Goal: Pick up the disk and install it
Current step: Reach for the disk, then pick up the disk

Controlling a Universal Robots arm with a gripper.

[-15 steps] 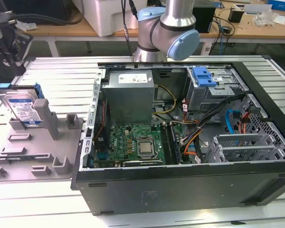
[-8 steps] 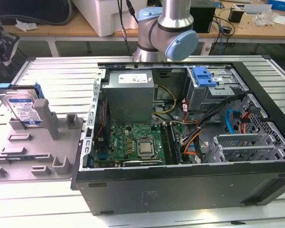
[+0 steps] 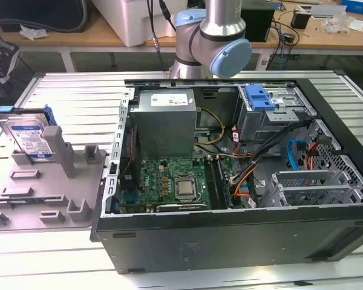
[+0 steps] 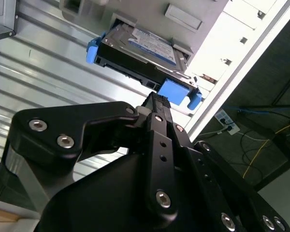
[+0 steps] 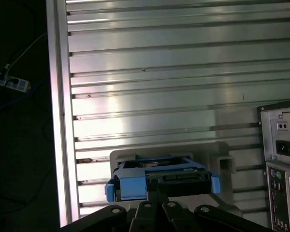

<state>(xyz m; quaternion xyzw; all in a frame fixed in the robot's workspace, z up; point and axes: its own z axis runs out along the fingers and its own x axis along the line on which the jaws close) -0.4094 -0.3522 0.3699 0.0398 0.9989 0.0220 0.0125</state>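
Disk location: the disk [image 3: 29,136] stood on edge, leaning back, in a slot of the grey stand [image 3: 60,181] at the exterior view's left. It touched the stand and sat outside the computer case [image 3: 230,241].
Disk in wrist views: the blue carrier and labelled face showed in the second wrist view [image 4: 140,50]. Its edge showed in the first wrist view [image 5: 130,183].
Tool: the gripper [image 4: 154,100] pointed at the disk's near edge, also seen in the first wrist view [image 5: 158,186]. Its fingers looked drawn together with nothing between them, and it held nothing. Whether the tips touched the carrier, I could not tell.
Target area: the drive cage [image 3: 278,118], with a blue bracket [image 3: 260,96] on top, sat inside the case, well apart from the disk.
Progress (judged): the disk was not lifted and the install had not started.
Risk 1: with the fingers together, an advance could butt the carrier and push the disk deeper or tip it in the slot.
Risk 2: a grip on the plastic carrier alone could flex it, letting the disk twist or slip.
Risk 3: the disk leaned, so a pull off the slot's line could bind it against the stand's posts.
Risk 4: loose cables [image 3: 245,178] lay beside the cage and could snag a carried disk.
Risk 5: the case wall stood between stand and cage, so a low carry could strike it.
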